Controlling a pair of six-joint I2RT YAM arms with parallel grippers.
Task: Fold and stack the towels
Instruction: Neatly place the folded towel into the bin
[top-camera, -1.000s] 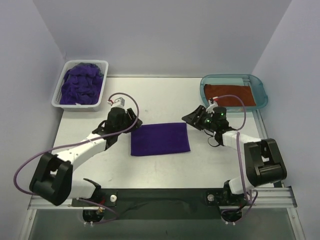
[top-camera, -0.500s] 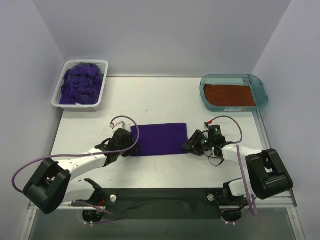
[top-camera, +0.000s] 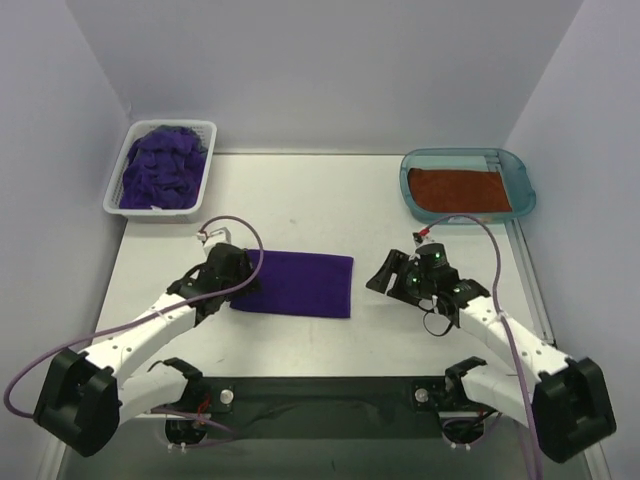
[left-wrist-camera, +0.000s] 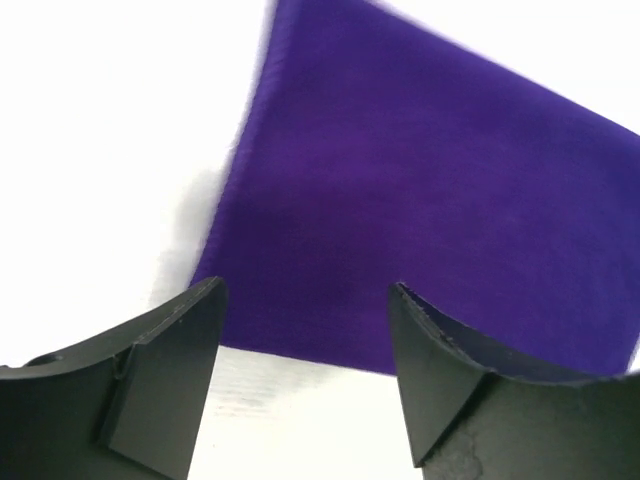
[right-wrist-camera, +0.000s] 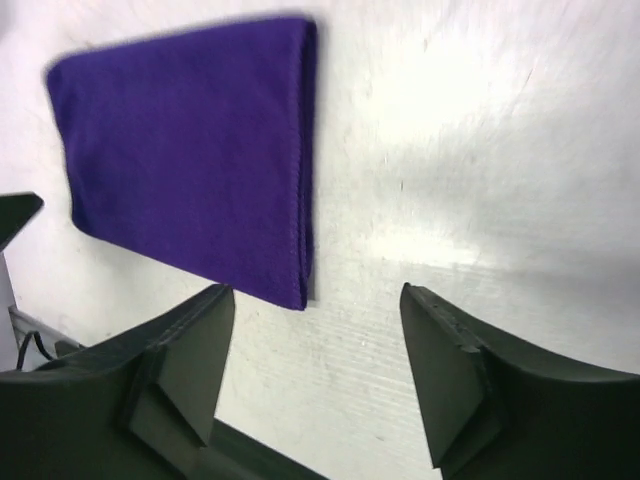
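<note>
A folded purple towel (top-camera: 298, 283) lies flat on the table between the two arms; it also shows as the purple towel (left-wrist-camera: 430, 230) in the left wrist view and the purple towel (right-wrist-camera: 190, 150) in the right wrist view. My left gripper (top-camera: 243, 283) sits at the towel's left edge, open, nothing between its fingers (left-wrist-camera: 170, 360). My right gripper (top-camera: 385, 277) is just right of the towel, apart from it, open and empty. A rust-orange towel (top-camera: 458, 191) lies folded in the teal tray (top-camera: 524, 180). More purple towels (top-camera: 160, 168) are heaped in the white basket (top-camera: 205, 184).
The basket stands at the back left corner, the tray at the back right. White walls close the table on three sides. Both arms' cables (top-camera: 470, 222) loop above the wrists. A dark rail (top-camera: 320, 390) runs along the near edge.
The purple towel has shifted left and toward the near edge. Both grippers have let go and opened; the left one stays at the towel's left edge and the right one now stands off its right edge.
</note>
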